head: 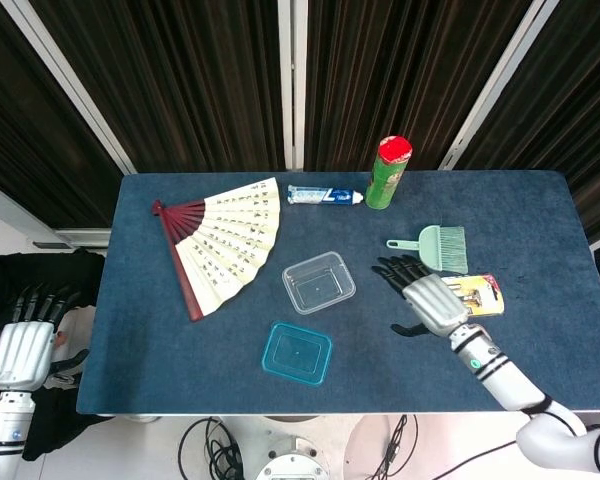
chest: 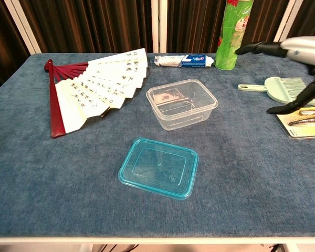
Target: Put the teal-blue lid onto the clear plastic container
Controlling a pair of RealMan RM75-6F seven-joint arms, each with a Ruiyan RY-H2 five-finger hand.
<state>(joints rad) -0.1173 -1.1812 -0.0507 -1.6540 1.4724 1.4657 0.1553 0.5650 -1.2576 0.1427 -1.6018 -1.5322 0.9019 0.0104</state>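
The teal-blue lid (head: 297, 352) (chest: 158, 167) lies flat on the blue cloth near the table's front edge. Just behind it stands the clear plastic container (head: 319, 283) (chest: 181, 103), upright and uncovered. My right hand (head: 427, 295) (chest: 291, 50) hovers above the table to the right of the container, fingers spread and holding nothing. My left hand (head: 25, 340) hangs off the table's left side, open and apart from everything; the chest view does not show it.
A paper fan (head: 223, 240) lies spread at the back left. A toothpaste tube (head: 324, 195) lies and a green can (head: 387, 172) stands at the back. A mint brush (head: 435, 247) and a carded tool pack (head: 478, 294) lie on the right, by my right hand.
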